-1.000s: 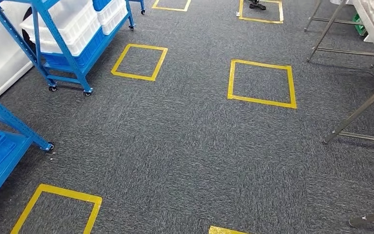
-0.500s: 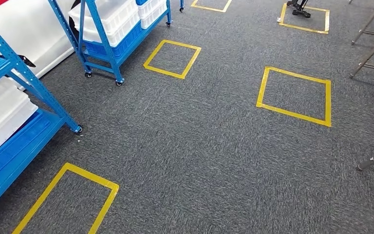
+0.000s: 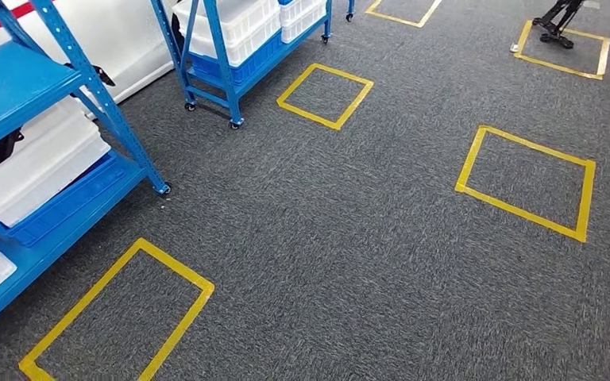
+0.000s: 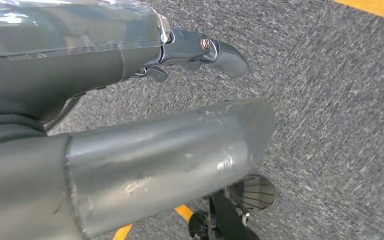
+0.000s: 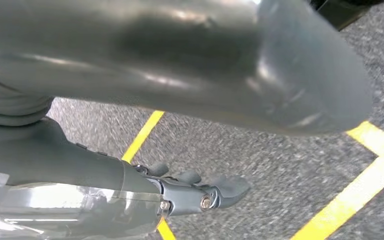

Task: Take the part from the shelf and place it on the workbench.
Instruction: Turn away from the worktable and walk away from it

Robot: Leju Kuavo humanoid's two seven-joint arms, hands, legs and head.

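Observation:
A blue wheeled shelf rack (image 3: 16,83) stands at the near left, with white bins (image 3: 44,163) on its lower levels and a small dark item (image 3: 4,147) lying against one bin. A second blue rack (image 3: 214,48) with white bins (image 3: 230,24) stands farther back. I cannot make out which item is the part. My left hand (image 4: 105,60) hangs over the grey carpet with thumb and fingers (image 4: 220,50) apart, holding nothing. My right hand (image 5: 130,195) also hangs over the carpet, fingers (image 5: 225,190) extended and empty.
Yellow tape squares mark the grey carpet: one near the far rack (image 3: 308,115), one at the right (image 3: 470,159), one at the near left (image 3: 175,264). A black stand (image 3: 556,20) sits in a far square. A white panel (image 3: 127,40) runs behind the racks.
The whole picture has shifted: the camera has turned left. The blue racks now fill more of the left side, and the metal workbench legs have left the right edge.

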